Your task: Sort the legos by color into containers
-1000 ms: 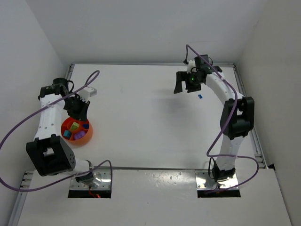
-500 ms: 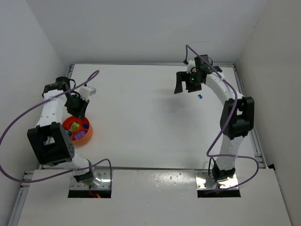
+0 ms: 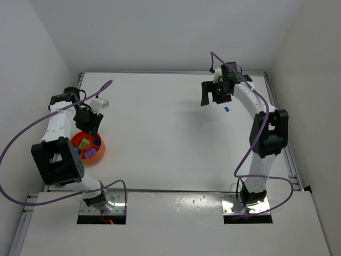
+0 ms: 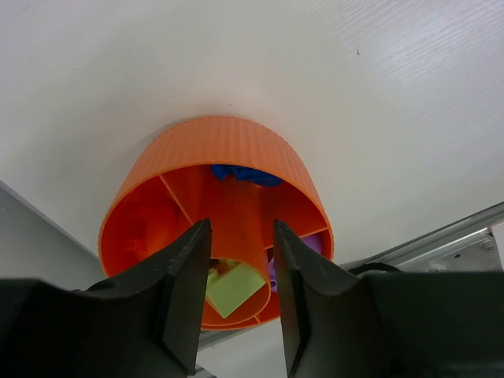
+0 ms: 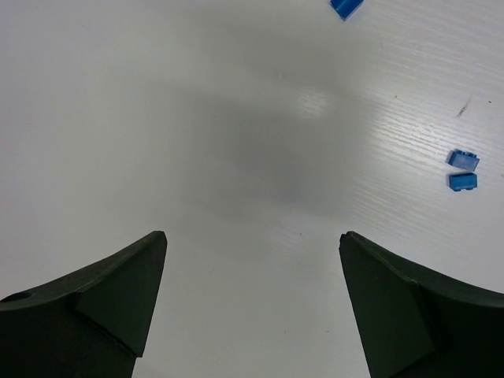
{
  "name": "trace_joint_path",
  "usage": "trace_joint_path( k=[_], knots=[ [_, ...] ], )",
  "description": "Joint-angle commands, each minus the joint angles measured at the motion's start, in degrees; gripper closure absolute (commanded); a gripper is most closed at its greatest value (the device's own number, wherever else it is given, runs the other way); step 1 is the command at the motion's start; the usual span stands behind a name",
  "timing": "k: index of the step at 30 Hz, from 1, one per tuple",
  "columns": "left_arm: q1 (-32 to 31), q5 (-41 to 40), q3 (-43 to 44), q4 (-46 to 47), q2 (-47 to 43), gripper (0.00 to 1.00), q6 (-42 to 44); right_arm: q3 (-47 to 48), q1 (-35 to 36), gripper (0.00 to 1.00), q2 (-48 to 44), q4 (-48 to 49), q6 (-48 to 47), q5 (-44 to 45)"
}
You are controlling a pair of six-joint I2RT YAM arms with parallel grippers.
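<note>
Since a second ago, the left gripper (image 4: 240,230) has parted its jaws and pulled slightly back from over the orange bowl (image 4: 213,138), while the right gripper (image 5: 252,244) has edged a little to the right.

Seen from the left wrist, the round ribbed bowl sits directly ahead of the jaws and fills the space between and beyond them. Thin walls divide its inside into compartments. A blue brick (image 4: 244,173) lies in the compartment farthest beyond the fingertips. A yellow-green brick (image 4: 232,287) lies in the near compartment, showing in the gap between the two jaws. A purple piece (image 4: 315,242) shows just outside the right-hand jaw. The left jaws stand partly spread, with nothing pinched between them.

Seen from the right wrist, two blue bricks (image 5: 463,169) lie side by side on the white table (image 5: 157,118), ahead of the jaws and out past the right-hand one. A third blue brick (image 5: 346,6) lies farther ahead, cut off by the top edge. The right jaws are spread wide and empty, with bare table and a soft shadow between them.

The two grippers are well apart, at opposite sides of the table.
</note>
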Motion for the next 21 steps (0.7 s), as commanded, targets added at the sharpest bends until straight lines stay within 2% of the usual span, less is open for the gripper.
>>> trace_joint_path(
  k=[1,4,9,11,14,15,17,18,19,21],
  knots=[
    [0.6,0.2,1.0,0.0,-0.2,0.57,0.2,0.2,-0.5,0.09,-1.9,0.4,-0.8,0.9],
    [0.6,0.2,1.5,0.0,-0.2,0.59,0.2,0.2,-0.5,0.12,-1.4,1.1,-0.8,2.1],
    [1.1,9.8,8.7,-0.6,-1.6,0.62,-3.1,2.3,-1.8,0.23,0.5,4.0,-0.8,6.8],
    [1.1,14.4,13.4,1.2,-1.6,0.58,-8.4,6.3,-1.8,0.26,4.7,4.5,-1.8,7.4],
    [1.1,18.2,17.3,5.6,-1.6,0.39,-18.3,13.1,-2.3,0.36,11.7,4.5,-3.7,7.4],
    [1.1,19.0,17.3,7.1,-1.6,0.34,-21.3,15.3,-2.3,0.43,13.7,3.9,-3.7,7.4],
    [-0.4,19.6,18.0,10.5,-1.6,0.31,-28.2,21.1,-2.3,0.51,17.1,2.8,-3.7,7.4],
    [-0.4,19.6,18.0,11.7,-2.2,0.26,-30.3,22.0,-1.6,0.56,19.2,2.8,-2.9,8.3],
    [-1.0,19.6,18.0,12.9,-3.0,0.2,-32.1,22.6,-0.9,0.59,19.8,3.5,-2.1,9.6],
    [-1.0,18.5,16.6,16.9,-4.3,0.01,-36.6,22.6,-0.4,0.61,20.4,4.3,2.3,10.8]
  ],
)
